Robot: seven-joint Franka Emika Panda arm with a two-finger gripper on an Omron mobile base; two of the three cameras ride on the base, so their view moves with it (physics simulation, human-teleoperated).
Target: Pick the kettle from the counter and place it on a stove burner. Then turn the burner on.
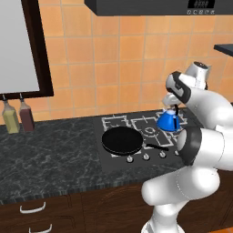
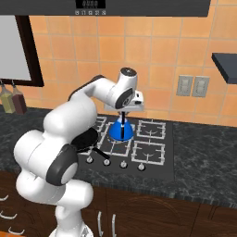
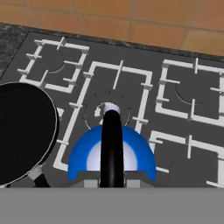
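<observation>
From the left side, the blue kettle (image 1: 169,120) hangs by its black handle under the gripper (image 1: 175,106), over the cooktop (image 1: 113,161) just to the right of the frying pan (image 1: 122,140), with two bottles (image 1: 18,117) well off along the counter (image 1: 45,159). From the right side it's clearer: the gripper (image 2: 123,112) is clamped on the kettle (image 2: 121,131) handle, and the kettle sits low above the centre burner (image 2: 115,146), though I cannot tell whether its base touches the grate. Looking down the hand, the handle runs straight up between the fingers, the kettle (image 3: 112,157) just beside the pan (image 3: 24,131) and nearer the camera than the burner (image 3: 111,103) ring. I'd say the job now is to centre it over that ring, lower it level, clear of the pan, and only then let go.
</observation>
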